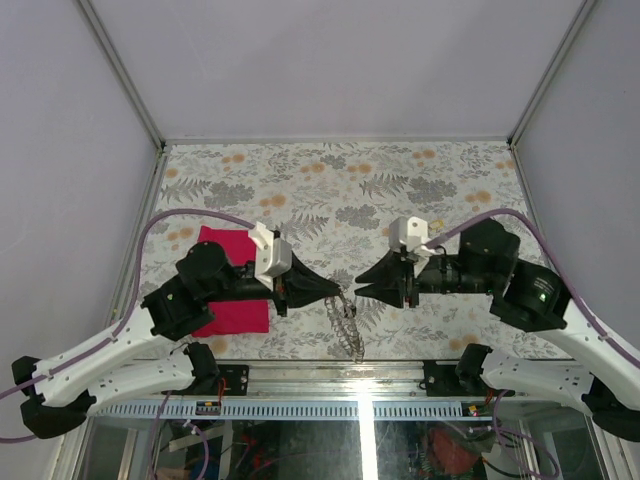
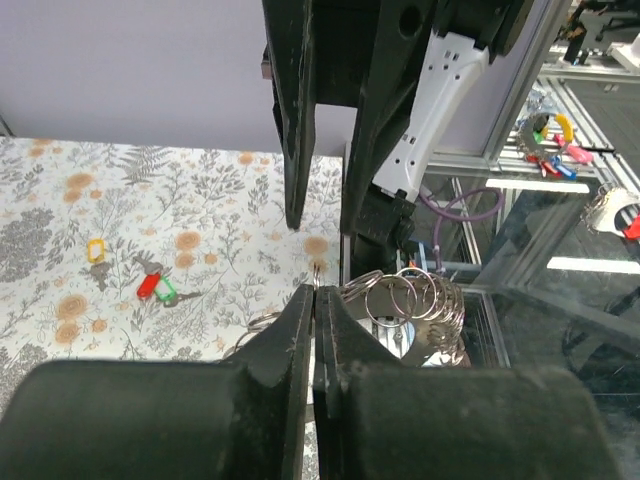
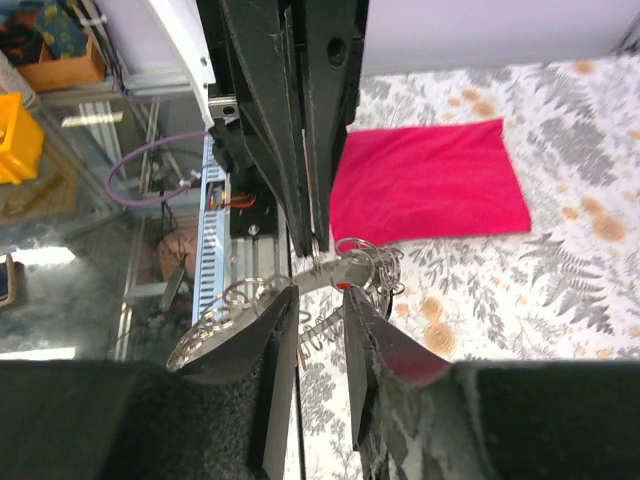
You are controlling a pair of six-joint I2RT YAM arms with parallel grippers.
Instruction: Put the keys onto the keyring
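Silver rings linked one after another make up the keyring. In the top view it trails from the tip of the left gripper toward the near edge of the flower-patterned table. The left gripper's jaws are pressed together, and the upper end of the keyring sits right at their tips (it looks pinched there, though the contact itself is tiny in every view). From the left wrist camera the bunched rings show just beside the closed fingers.

The right gripper faces the left one, tip near tip, in the middle of the table. Its jaws stand apart. In the right wrist view its two fingers frame a gap, and part of the keyring lies just beyond it, not touched by either finger as far as can be seen.

The other keys lie flat on the table, well apart from both grippers. A red head and a green head rest side by side, and a yellow-headed key lies a little apart from them. A dark-headed key is already on the keyring.

A magenta cloth lies flat under the left arm.
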